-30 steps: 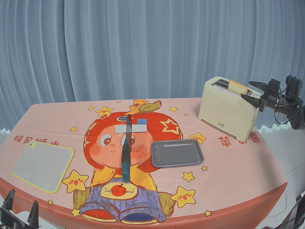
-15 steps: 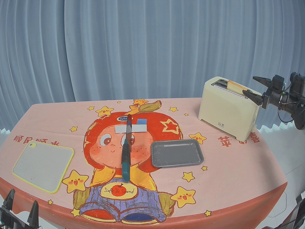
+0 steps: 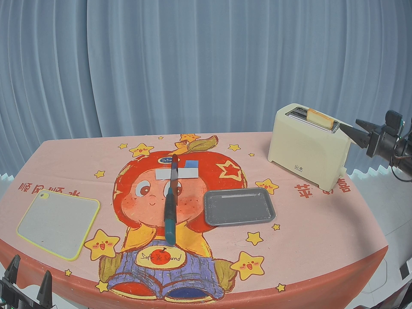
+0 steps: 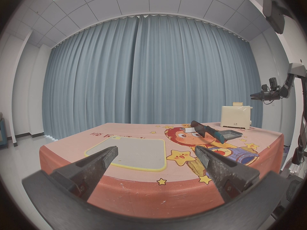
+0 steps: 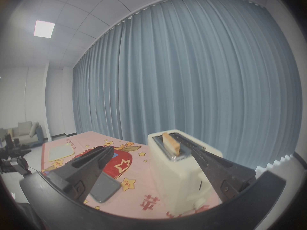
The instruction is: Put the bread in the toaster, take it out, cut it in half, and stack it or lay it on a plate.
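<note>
A cream toaster (image 3: pixel 307 144) stands at the table's back right, with a slice of bread (image 3: pixel 320 118) sticking up out of one slot. My right gripper (image 3: pixel 349 123) hovers just right of the toaster's top, open and holding nothing, apart from the bread. In the right wrist view its fingers frame the toaster (image 5: pixel 179 173) and the bread (image 5: pixel 170 143). My left gripper (image 3: pixel 30 265) hangs open just in front of and above the table's front left edge, near the cutting board (image 3: pixel 58 222). A knife (image 3: pixel 171 202) with a teal handle lies mid-table beside a grey tray (image 3: pixel 239 206).
A pink cartoon tablecloth (image 3: pixel 300 237) covers the table. White and blue cards (image 3: pixel 177 172) lie under the knife's blade. A blue curtain (image 3: pixel 206 56) hangs close behind the table. Bare cloth stretches between the tray and the toaster.
My right gripper has drawn back to the right, away from the toaster's end, staying open. The bread stays in the slot. The left arm has not moved.
</note>
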Motion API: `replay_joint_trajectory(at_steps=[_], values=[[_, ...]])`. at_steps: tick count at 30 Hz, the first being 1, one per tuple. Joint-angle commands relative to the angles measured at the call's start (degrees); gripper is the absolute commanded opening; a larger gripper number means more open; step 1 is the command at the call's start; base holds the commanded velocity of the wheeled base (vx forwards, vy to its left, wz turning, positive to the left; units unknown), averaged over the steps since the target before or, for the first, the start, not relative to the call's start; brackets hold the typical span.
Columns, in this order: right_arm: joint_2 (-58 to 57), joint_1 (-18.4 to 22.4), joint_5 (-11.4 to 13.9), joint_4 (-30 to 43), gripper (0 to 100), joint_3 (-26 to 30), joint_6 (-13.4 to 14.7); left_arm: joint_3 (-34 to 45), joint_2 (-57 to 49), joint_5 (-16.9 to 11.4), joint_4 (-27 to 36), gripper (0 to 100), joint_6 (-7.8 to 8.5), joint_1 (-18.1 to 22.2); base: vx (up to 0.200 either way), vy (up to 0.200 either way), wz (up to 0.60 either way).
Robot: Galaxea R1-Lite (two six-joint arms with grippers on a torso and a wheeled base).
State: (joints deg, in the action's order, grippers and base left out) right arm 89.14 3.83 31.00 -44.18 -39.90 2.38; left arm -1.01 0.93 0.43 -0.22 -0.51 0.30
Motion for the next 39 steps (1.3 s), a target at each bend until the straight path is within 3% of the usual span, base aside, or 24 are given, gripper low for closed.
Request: replay_joint_trajectory(at_steps=[1,6,7,13,19,29,35,39], values=[[-7.8,-0.6,-0.9,-0.1,100,6.8,2.0,1.0,-0.9,0.0,0.0,100,-0.02,0.0,0.0,0.0,0.0],[-11.4,-1.1,-0.9,-0.2,100,13.1,3.5,1.0,-0.9,0.0,0.0,100,-0.02,0.0,0.0,0.0,0.0],[-12.1,-1.2,-0.9,-0.4,0,14.0,3.9,1.0,-0.9,0.0,0.0,100,-0.02,0.0,0.0,0.0,0.0],[-13.3,-0.7,-1.0,-0.8,0,19.3,4.0,1.0,-0.9,-0.1,0.0,100,-0.02,0.0,0.0,0.0,0.0],[-13.1,-0.4,-0.9,-0.9,0,19.3,3.8,1.0,-0.9,0.0,0.0,100,-0.02,0.0,0.0,0.0,0.0],[-13.3,-1.3,-0.6,-1.0,0,21.4,-1.0,1.0,-0.9,0.0,0.0,100,-0.02,0.0,0.0,0.0,0.0],[-9.9,-0.4,-0.7,-1.1,0,16.5,-0.6,1.0,-0.9,0.0,0.0,100,-0.02,0.0,0.0,0.0,0.0],[-6.5,1.1,-0.7,-1.2,0,18.0,-1.8,1.0,-0.9,0.0,0.0,100,-0.02,0.0,0.0,0.0,0.0]])
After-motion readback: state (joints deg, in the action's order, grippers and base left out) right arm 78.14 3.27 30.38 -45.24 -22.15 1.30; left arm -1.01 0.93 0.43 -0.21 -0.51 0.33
